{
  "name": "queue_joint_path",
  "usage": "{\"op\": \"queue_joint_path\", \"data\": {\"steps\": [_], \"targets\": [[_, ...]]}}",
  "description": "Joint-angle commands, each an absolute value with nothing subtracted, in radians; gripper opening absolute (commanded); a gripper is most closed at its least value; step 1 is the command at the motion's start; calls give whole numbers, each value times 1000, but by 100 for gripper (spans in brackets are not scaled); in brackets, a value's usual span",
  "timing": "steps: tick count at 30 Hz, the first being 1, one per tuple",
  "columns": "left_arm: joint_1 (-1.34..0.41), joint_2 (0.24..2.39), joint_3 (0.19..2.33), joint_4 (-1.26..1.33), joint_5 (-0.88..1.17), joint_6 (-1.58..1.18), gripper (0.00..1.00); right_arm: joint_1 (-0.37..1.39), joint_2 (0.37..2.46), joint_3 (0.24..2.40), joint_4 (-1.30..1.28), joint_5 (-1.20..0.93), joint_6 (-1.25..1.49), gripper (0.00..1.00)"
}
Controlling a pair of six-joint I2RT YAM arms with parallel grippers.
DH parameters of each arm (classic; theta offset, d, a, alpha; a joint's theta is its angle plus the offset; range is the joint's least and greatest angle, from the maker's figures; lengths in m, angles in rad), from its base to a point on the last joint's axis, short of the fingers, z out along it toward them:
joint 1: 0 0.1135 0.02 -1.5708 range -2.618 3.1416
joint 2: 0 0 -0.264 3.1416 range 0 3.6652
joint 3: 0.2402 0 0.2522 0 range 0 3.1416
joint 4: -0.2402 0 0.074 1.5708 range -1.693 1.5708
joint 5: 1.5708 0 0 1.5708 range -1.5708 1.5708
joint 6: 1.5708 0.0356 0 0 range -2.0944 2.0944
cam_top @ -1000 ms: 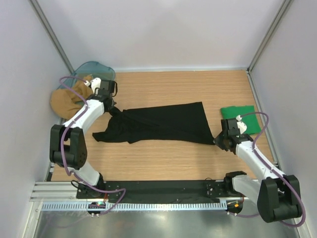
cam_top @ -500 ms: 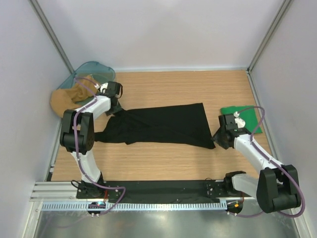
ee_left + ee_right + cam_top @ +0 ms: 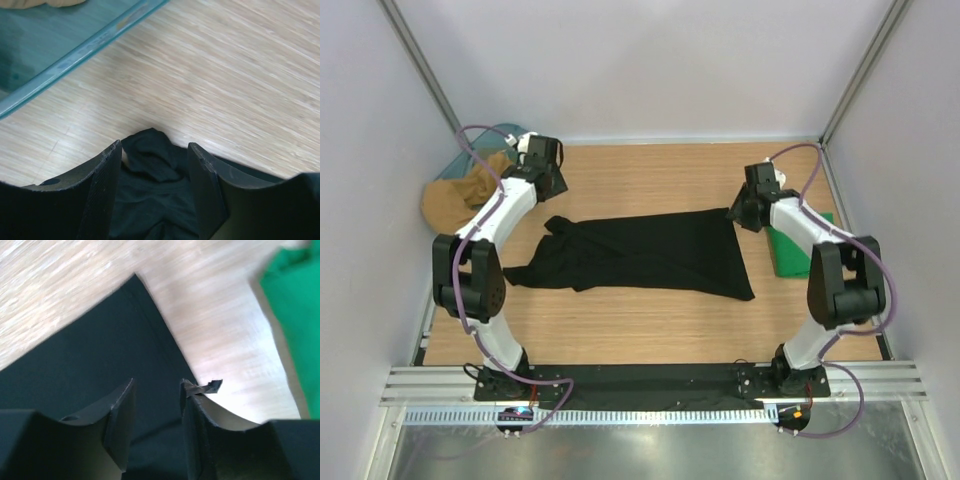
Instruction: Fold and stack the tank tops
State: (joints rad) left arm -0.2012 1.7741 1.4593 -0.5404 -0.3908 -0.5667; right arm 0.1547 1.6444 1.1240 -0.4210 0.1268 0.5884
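Left end effector [image 3: 155,148] above black top [image 3: 650,255]

Left gripper [image 3: 155,150], right gripper [image 3: 157,385] reaching forward, jaws parted.

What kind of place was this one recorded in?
Probably a lab robot cell: plain panel walls and metal frame posts enclose a wooden table, with a mounting rail along its near edge.

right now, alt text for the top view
A black tank top lies spread across a wooden table, the left pincer open above its strap end and the right pincer open above its far hem corner. A green tank top lies at the right.
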Motion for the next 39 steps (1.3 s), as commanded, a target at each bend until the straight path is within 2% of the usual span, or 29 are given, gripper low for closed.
{"op": "queue_joint_path", "data": {"steps": [1,10,16,19,22,23,28,39], "targets": [[-216,1815,1506,-572,-339,-537,56,163,1773,1244,-399,118,537,48],[-259,1852,1549,-571,-327,-514,56,181,1993,1465,-440,179,492,52],[-276,1858,1560,-569,-336,-508,56,189,2112,1572,-494,238,488,48],[-287,1878,1571,-569,-334,-497,56,195,2154,1608,-505,282,486,42],[-299,1913,1594,-568,-325,-482,56,198,2194,1654,-534,333,491,21],[-304,1922,1607,-569,-322,-480,55,198,2198,1670,-547,350,494,9],[-318,2006,1667,-566,-299,-459,55,190,2206,1704,-574,457,503,8],[-322,2264,1951,-669,-226,-443,52,127,2177,1671,-551,446,534,6]]}}
